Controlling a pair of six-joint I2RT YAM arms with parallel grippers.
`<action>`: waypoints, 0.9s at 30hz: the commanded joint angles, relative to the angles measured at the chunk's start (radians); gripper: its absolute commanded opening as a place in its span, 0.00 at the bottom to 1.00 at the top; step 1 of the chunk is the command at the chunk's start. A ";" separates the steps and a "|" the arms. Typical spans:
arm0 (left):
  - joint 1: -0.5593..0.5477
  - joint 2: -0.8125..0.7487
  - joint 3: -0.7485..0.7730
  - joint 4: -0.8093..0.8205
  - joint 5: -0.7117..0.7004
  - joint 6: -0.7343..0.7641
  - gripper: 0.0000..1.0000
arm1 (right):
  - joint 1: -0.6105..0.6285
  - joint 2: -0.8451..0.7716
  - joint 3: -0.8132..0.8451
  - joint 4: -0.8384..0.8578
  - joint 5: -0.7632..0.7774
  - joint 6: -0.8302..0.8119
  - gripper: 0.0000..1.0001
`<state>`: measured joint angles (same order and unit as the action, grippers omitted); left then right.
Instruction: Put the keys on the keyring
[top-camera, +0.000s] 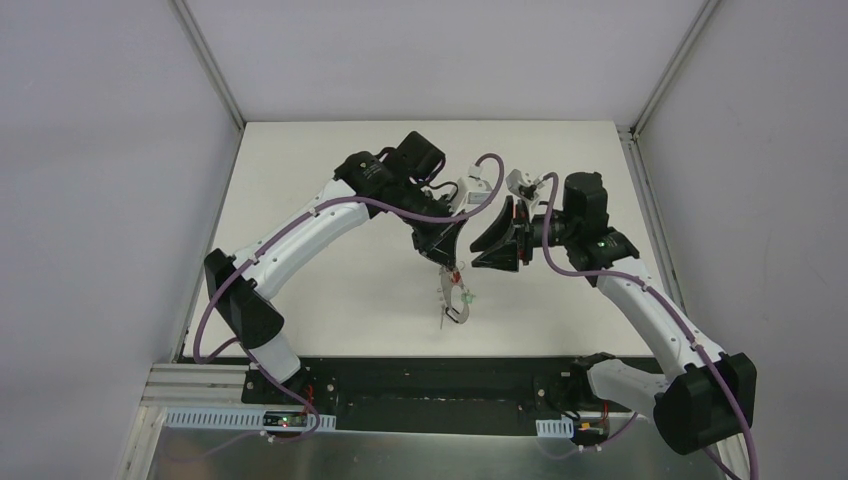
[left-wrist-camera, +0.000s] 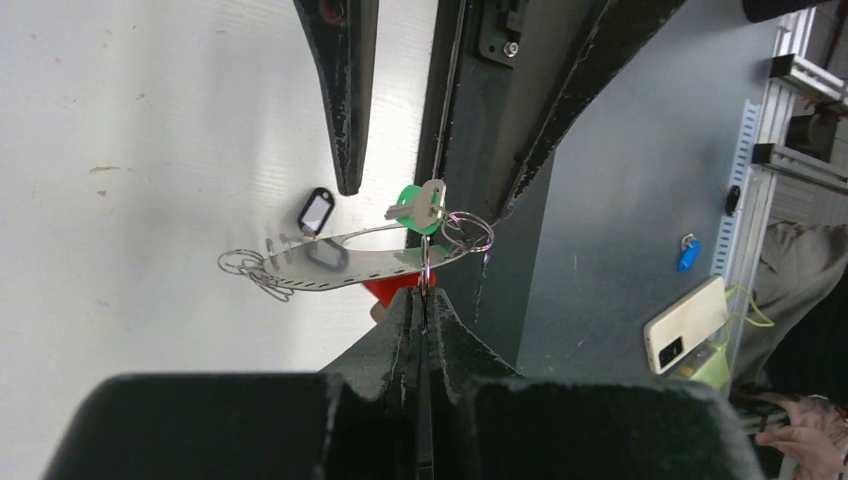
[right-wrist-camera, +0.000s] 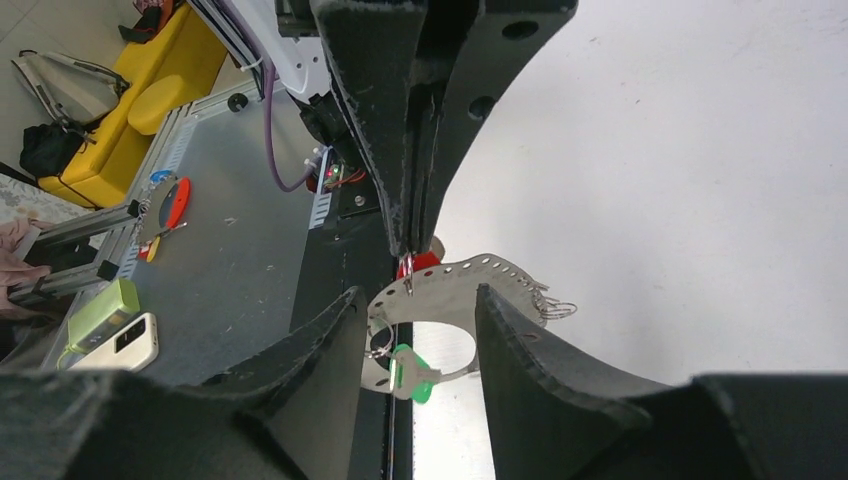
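The keyring (left-wrist-camera: 340, 262), a flat grey perforated metal hoop, hangs in the air above the white table. My left gripper (left-wrist-camera: 424, 296) is shut on a small wire ring threaded through its rim. A green-headed key (left-wrist-camera: 418, 205) hangs on the keyring beside another wire ring. A red key head (left-wrist-camera: 395, 290) shows just behind the pinched spot, and a black tag (left-wrist-camera: 316, 211) lies beyond the hoop. My right gripper (right-wrist-camera: 415, 315) is open, its fingers just short of the keyring (right-wrist-camera: 450, 285) and the green key (right-wrist-camera: 412, 378). From above, the keyring (top-camera: 455, 300) dangles below the left gripper (top-camera: 447, 258), with the right gripper (top-camera: 497, 240) beside it.
A bundle of thin wire rings (left-wrist-camera: 250, 268) hangs at the keyring's far end. The table's black front strip (top-camera: 430, 375) lies by the arm bases, not under the hanging keyring. Off the table are a white phone (left-wrist-camera: 685, 322), a yellow seat (right-wrist-camera: 170, 70) and grey metal flooring (right-wrist-camera: 230, 250).
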<state>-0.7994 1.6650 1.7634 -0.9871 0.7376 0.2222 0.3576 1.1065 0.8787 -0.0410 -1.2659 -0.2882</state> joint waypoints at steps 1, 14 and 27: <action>-0.007 -0.001 0.040 0.042 0.097 -0.069 0.00 | 0.001 -0.003 -0.004 0.136 -0.047 0.076 0.46; -0.007 0.005 0.044 0.088 0.110 -0.121 0.00 | 0.018 0.025 -0.045 0.240 -0.049 0.157 0.37; -0.007 0.006 0.041 0.100 0.059 -0.129 0.00 | 0.030 0.038 -0.047 0.252 -0.059 0.172 0.15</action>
<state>-0.7994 1.6703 1.7645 -0.9146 0.7933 0.1135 0.3786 1.1400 0.8356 0.1574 -1.2957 -0.1188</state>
